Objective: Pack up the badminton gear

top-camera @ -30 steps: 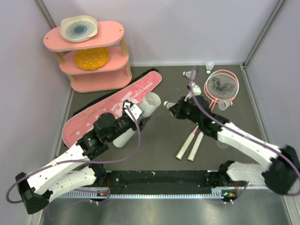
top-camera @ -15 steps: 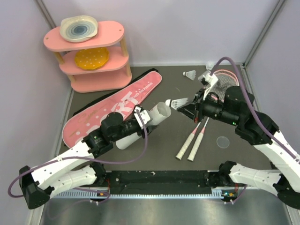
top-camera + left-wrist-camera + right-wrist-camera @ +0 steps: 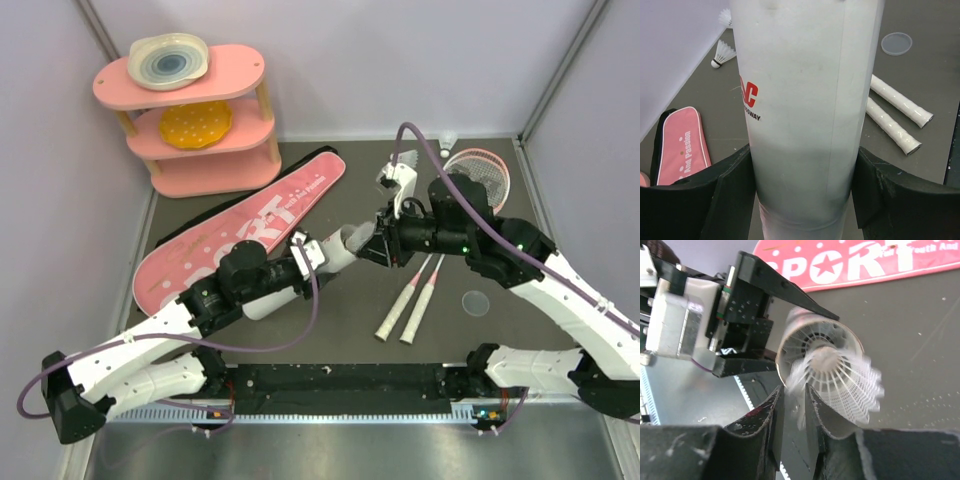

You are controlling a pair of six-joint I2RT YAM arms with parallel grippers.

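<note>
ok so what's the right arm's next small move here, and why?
Probably open the right gripper fully and ease back. The shuttlecock sits cork-first at the mouth of the tube, which the left gripper clamps. Its blurred skirt reaches between the right fingers, so it likely needs freeing.

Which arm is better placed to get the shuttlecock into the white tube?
Right. The right gripper is at the open mouth of the white tube, with the shuttlecock just there. The left gripper is occupied clamping the tube.
</note>
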